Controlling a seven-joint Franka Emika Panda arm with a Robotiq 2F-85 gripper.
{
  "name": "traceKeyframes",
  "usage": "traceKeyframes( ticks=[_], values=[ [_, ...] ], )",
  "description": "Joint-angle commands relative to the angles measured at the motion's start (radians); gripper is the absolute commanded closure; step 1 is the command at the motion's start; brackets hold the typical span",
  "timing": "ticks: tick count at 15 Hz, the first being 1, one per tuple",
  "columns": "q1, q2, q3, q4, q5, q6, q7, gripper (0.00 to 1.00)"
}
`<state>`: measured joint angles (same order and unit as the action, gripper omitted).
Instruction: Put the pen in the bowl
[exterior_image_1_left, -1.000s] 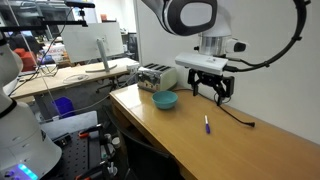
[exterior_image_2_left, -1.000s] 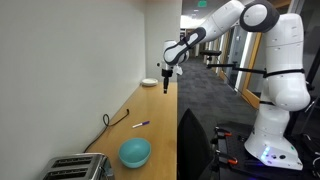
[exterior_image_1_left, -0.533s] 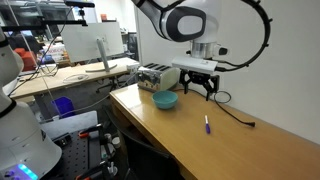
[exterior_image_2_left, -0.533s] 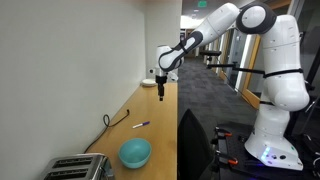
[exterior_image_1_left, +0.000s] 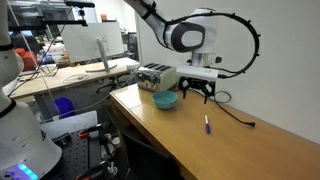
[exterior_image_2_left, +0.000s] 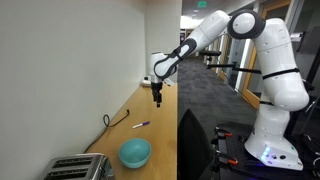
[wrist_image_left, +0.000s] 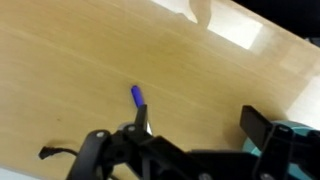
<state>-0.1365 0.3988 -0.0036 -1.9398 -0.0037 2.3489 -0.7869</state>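
Hangs above the surface (exterior_image_1_left: 170, 132) with the tool (exterior_image_1_left: 198, 96) spread wide, gripping nothing. Finds the pen (exterior_image_1_left: 207, 124) lying flat there, well apart from the bowl (exterior_image_1_left: 166, 101). Likely light, stiff, smooth, apt to roll; best pinched across the middle of the barrel.

Wrist view: the claw (wrist_image_left: 197, 125) hides part of the pen (wrist_image_left: 137, 97); the bowl (wrist_image_left: 302, 150) seems edge-cropped.
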Motion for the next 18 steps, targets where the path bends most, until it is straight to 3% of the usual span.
traceKeyframes(
  ticks=[1,15,18],
  values=[
    [-0.017,0.000,0.018,0.002,-0.010,-0.002,0.007,0.00],
    [-0.017,0.000,0.019,0.002,-0.011,-0.002,0.006,0.00],
    [0.007,0.070,0.034,0.068,-0.095,-0.009,-0.057,0.00]
  ],
)
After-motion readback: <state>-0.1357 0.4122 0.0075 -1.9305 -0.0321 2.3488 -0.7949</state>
